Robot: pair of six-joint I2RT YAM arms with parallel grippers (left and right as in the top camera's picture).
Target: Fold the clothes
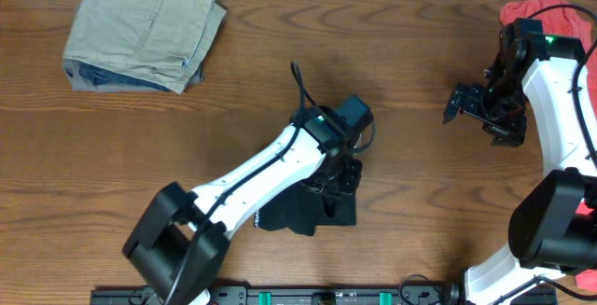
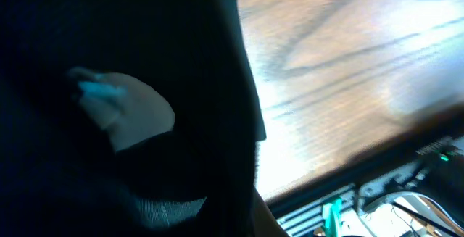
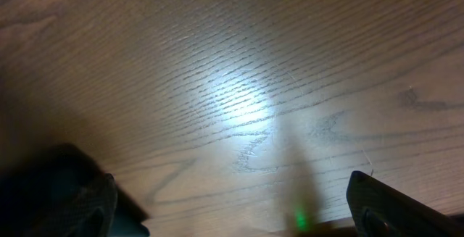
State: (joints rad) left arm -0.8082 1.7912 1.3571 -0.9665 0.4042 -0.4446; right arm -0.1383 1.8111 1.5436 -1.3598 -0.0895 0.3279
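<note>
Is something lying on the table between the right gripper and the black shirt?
Nothing visible: only bare table lies between the right gripper and the black shirt. The left gripper is closed on the shirt itself.

You had the collared shirt (image 1: pixel 298 216) near the tabletop's (image 1: pixel 410 184) front edge, under the left arm (image 1: pixel 261 170); folded trousers (image 1: pixel 140 25) lay back-left, a T-shirt (image 1: pixel 569 14) back-right.

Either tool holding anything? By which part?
Left tool is shut on the black shirt, near its far edge; the exact part is hidden. Right tool is open, holding nothing.
</note>
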